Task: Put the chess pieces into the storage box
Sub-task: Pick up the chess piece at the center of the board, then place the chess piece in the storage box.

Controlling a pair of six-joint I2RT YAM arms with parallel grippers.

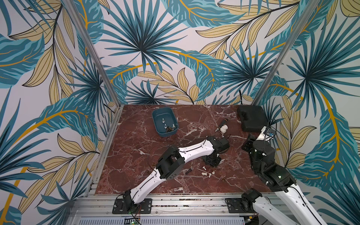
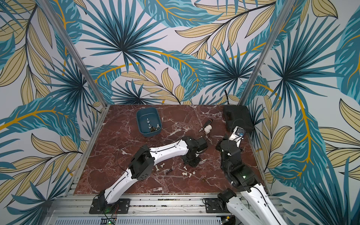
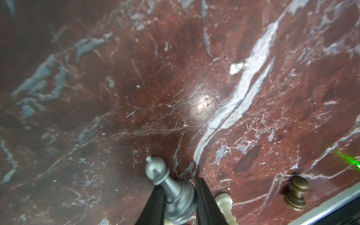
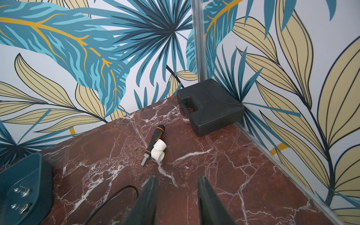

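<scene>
Left gripper [image 3: 179, 204] is down at the red-brown marbled tabletop [image 1: 136, 155], between its centre and its near edge. Its jaws are narrow and pinched on a silver chess piece [image 3: 171, 187] with a rounded, knobbed head, and both black fingers [image 3: 204, 202] lie against the piece's lower body. A white turned chess piece [image 3: 226, 202] lies just beside one finger, and a bronze-coloured chess piece [image 3: 296, 194] is near, so the grasp sits among neighbours. Right gripper [image 4: 176, 200] hovers over the right side of the tabletop, jaws apart with nothing between them.

The teal-blue rounded plastic storage box [image 1: 167, 134] sits near the far edge, toward the far left corner, well apart from the left gripper. A few silver and dark pieces are already inside. More scattered white pieces [image 2: 187, 172] lie toward the near edge.

The step in hand looks like the pick-up of one piece. Next, I judge, comes a straight lift clear of the neighbours, then a carry across to the storage box and a release above its open mouth. The smooth, tapered body could slip in the grip.
</scene>
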